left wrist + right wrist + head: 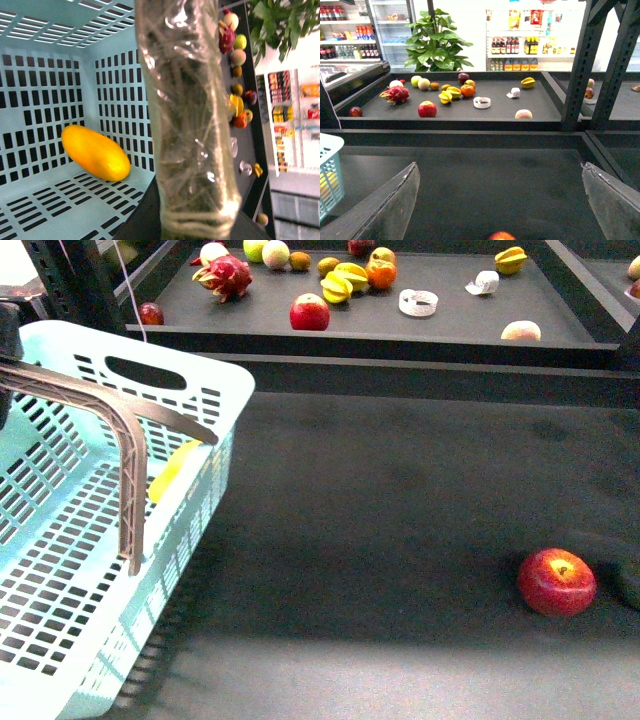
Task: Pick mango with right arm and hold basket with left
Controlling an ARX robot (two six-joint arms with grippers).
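Note:
The mango (95, 152), smooth and yellow-orange, lies on the floor of the turquoise basket (40, 80) against a slotted wall. In the front view the mango (172, 472) shows as a yellow patch through the wall of the basket (150, 340), which stands at the left. My left gripper (8, 340) is shut on the basket at the far left edge, and the basket's brown handle runs up through the left wrist view. My right gripper (502, 200) hangs open and empty above the dark table, over a red apple (501, 236), well right of the basket (327, 170).
The red apple (556, 581) lies on the table at the front right. Behind a raised ledge (400, 350), a shelf holds a dragon fruit (225, 276), another apple (309, 312), starfruit (338, 286) and other fruit. Black posts (582, 65) stand to the right.

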